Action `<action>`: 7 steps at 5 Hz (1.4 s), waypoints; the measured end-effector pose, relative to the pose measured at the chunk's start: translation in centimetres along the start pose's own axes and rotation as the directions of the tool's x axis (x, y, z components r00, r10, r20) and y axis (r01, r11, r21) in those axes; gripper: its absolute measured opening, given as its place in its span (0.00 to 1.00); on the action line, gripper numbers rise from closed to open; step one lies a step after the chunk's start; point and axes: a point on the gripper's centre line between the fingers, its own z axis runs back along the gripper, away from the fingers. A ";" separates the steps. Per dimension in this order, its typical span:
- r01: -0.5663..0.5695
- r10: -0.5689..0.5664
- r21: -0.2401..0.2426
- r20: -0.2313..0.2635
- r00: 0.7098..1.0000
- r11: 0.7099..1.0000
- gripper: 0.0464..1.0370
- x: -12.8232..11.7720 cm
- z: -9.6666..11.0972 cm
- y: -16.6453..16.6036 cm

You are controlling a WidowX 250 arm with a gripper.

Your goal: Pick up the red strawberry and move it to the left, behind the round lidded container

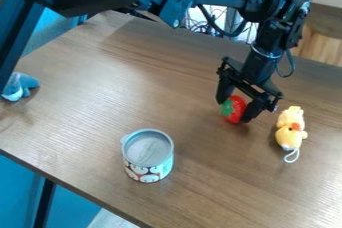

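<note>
Strawberry (236, 111), apparently: one, in claw (234, 110); one mug (147, 156), one chick (290, 130).

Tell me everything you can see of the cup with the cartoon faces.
The cup is short and round, pale with light teal, and ringed low down by white faces in dark outline. A small pale handle or tab sticks out near the rim, toward the image's left. Its top looks grey and smooth; whether that is a lid or the inside, I cannot tell. It stands upright on the brown wood-grain table, touching nothing else.
</note>
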 end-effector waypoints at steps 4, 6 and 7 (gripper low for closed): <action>-0.123 0.125 -0.041 0.061 0.990 0.992 0.76 -3.5 2.5 3.1; -0.253 0.253 0.017 0.024 0.967 0.967 0.76 -8.0 2.0 8.6; -0.379 0.384 0.070 -0.099 0.918 0.923 0.76 -9.9 -1.6 12.6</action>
